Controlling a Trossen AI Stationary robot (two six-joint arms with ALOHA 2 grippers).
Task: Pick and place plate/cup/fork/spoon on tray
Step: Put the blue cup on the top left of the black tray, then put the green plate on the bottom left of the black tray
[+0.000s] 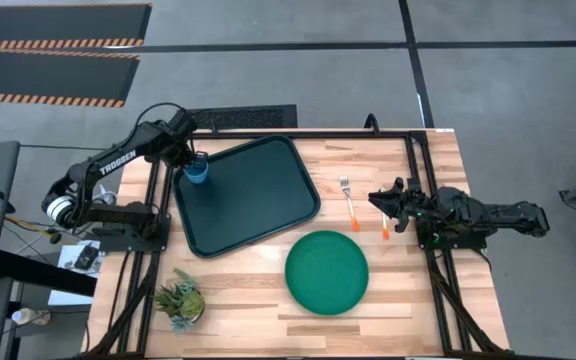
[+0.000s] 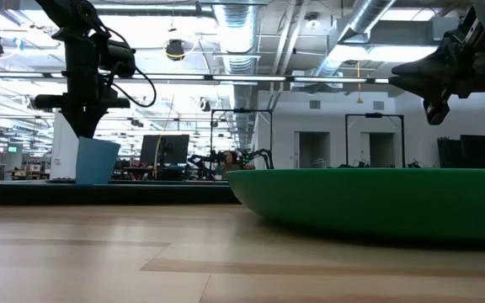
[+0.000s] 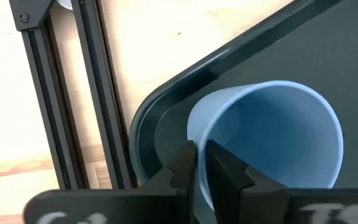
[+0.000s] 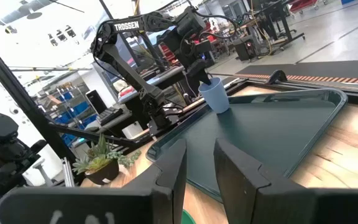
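Cup [image 1: 198, 171] placement is judged nearly finished: its rim wall is pinched between the closed jaws of the left gripper [image 3: 199, 163], and it is held at the tray's [image 1: 268, 210] corner nearest that arm. Beside the tray, fork [image 1: 349, 199] and spoon [image 1: 385, 226] are lain crosswise to the right gripper [image 1: 380, 204], whose jaws are parted, nearer them.
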